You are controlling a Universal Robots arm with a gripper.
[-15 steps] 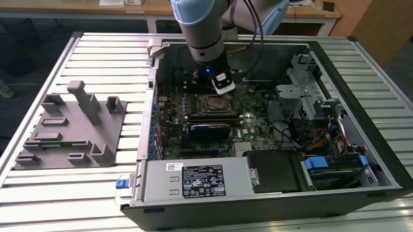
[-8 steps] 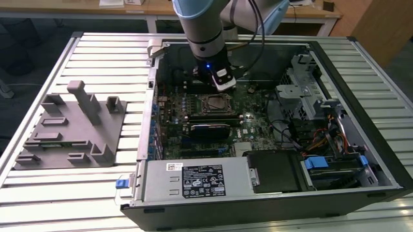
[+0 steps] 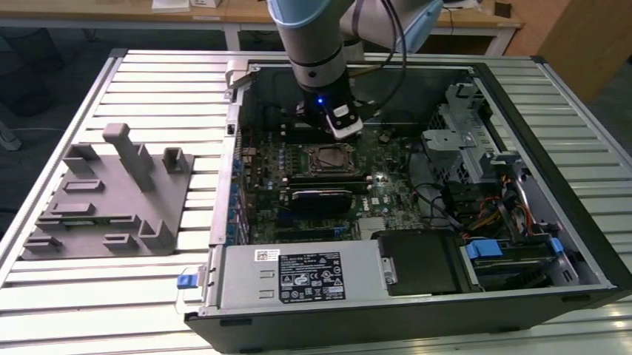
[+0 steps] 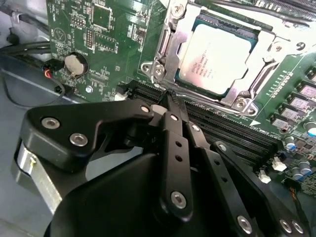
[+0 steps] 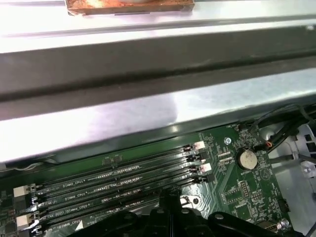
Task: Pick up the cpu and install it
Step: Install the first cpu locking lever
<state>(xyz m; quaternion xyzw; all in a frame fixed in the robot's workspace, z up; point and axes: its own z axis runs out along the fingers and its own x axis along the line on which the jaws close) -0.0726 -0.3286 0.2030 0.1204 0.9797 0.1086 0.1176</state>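
Note:
The cpu point(image 4: 217, 57), a pale silver square chip, lies flat in the motherboard socket with a metal retention frame point(image 4: 163, 54) around it. In the exterior view the cpu point(image 3: 329, 157) sits mid-board inside the open computer case. My gripper point(image 4: 170, 98) hovers just off the socket's edge, over the memory slots, a short way from the chip. Its black fingers point(image 4: 173, 128) are pressed together to a point, shut with nothing between them. The exterior view shows the gripper point(image 3: 342, 132) just behind the socket, low over the board. The fingertips point(image 5: 170, 197) also show in the first wrist view.
The case walls point(image 3: 233, 148) ring the motherboard. Memory slots point(image 5: 123, 173) run beside the socket, and a coin cell point(image 4: 75, 63) lies close by. A black rectangular block point(image 3: 321, 198) lies in front of the socket. The power supply point(image 3: 296, 277) and drive cage point(image 3: 474, 148) crowd the case. A grey fixture point(image 3: 109, 192) stands on the table at the exterior view's left.

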